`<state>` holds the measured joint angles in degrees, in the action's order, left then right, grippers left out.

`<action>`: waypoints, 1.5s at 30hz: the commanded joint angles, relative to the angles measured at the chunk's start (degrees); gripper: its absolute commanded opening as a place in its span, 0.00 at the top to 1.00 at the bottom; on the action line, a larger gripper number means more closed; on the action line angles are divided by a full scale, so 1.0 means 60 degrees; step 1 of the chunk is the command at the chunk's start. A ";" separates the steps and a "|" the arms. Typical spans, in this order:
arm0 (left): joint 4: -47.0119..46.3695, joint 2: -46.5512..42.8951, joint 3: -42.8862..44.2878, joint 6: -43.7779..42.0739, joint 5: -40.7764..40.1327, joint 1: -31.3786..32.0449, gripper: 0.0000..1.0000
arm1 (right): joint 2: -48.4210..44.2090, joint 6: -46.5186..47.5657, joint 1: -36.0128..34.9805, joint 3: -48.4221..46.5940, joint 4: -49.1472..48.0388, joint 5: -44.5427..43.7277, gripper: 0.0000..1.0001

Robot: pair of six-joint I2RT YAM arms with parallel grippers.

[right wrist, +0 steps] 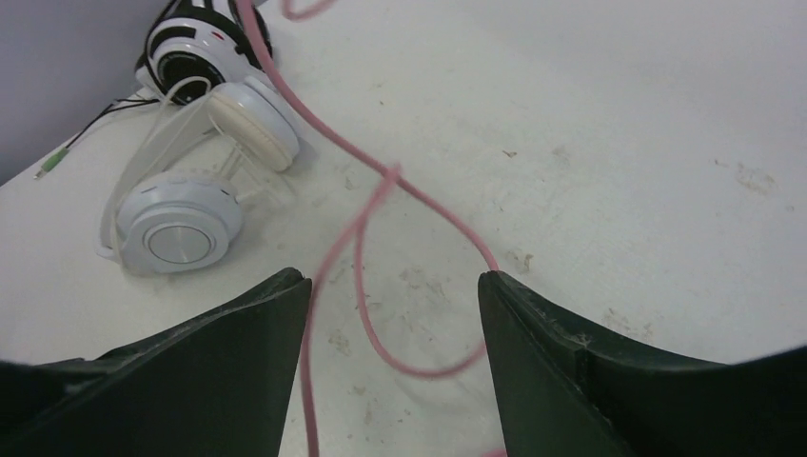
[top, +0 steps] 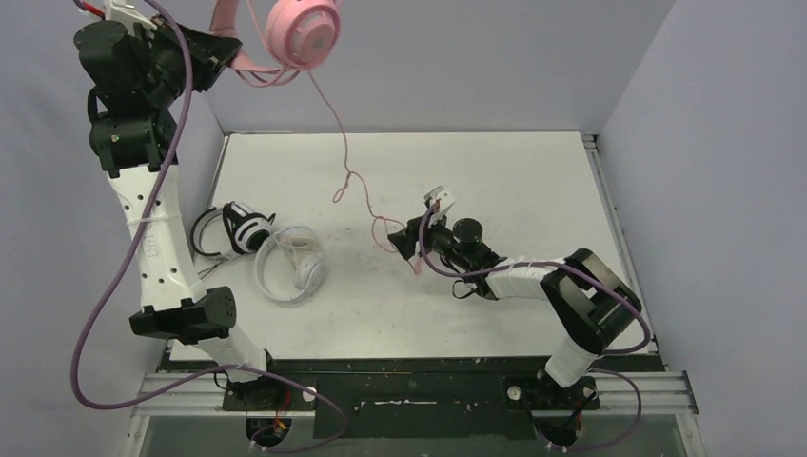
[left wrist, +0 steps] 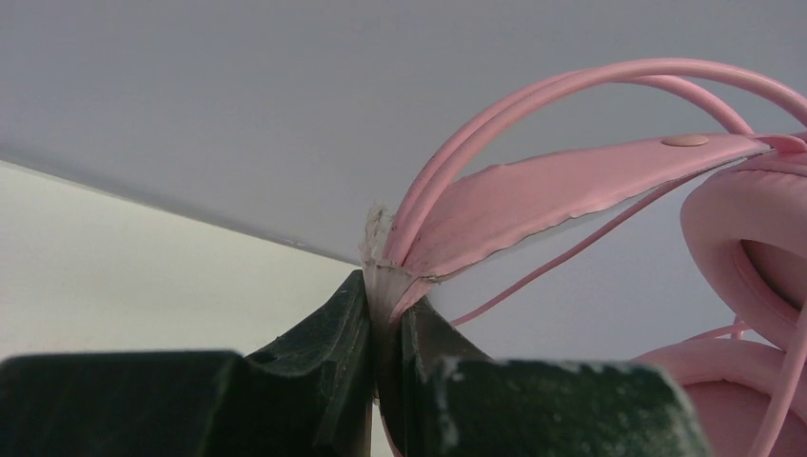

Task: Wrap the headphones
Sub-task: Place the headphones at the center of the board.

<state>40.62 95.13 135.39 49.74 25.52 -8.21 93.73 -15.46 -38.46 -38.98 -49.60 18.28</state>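
The left jaws were clamped on the thin edge of the pink headset's (top: 303,33) headband (left wrist: 571,186), holding it high above the back left of the desk (top: 533,171), its pink cable (top: 344,152) trailing down to the surface. The right jaws stood apart, low over the desk, straddling a loop of that cable and gripping nothing. Closing there could have caught two strands at once, and a tug might have pulled the band from so slight a pinch. The white headset (top: 290,267) and black-and-white headset (top: 238,228) lay aside, left.
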 commanded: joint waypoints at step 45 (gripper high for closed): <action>-0.2072 -0.0768 -0.0620 0.1425 0.0847 -0.0375 1.00 | 0.6295 0.0745 -0.0354 -0.9318 0.0848 0.2220 0.08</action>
<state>33.85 93.54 131.28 55.37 30.52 -10.59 130.21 -9.23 -40.01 -89.19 -42.22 29.02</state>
